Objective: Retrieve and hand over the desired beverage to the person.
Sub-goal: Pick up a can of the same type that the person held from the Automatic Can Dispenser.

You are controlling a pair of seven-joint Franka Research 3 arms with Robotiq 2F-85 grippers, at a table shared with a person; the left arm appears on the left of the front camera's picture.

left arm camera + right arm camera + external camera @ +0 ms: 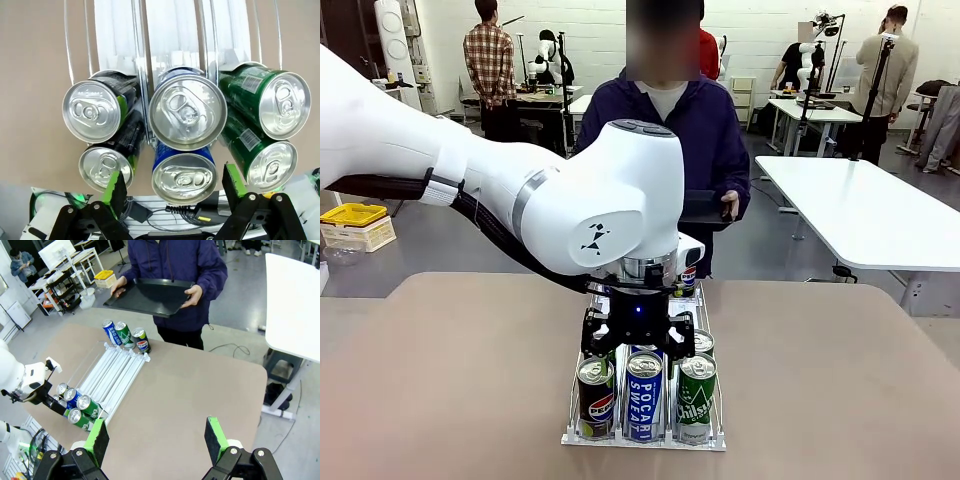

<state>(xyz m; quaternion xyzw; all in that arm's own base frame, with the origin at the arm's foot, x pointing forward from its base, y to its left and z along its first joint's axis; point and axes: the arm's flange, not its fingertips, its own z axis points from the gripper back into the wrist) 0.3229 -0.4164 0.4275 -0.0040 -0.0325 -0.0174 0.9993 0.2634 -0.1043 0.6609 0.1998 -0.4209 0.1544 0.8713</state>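
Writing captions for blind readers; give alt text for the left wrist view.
The open left end effector hangs over a wire rack of can tops facing the camera: two black cans, two blue cans, two green cans.

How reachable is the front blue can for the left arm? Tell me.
Probably yes, reachable: the left gripper hangs directly above the front blue can, jaws open; neighbouring cans leave tight gaps.
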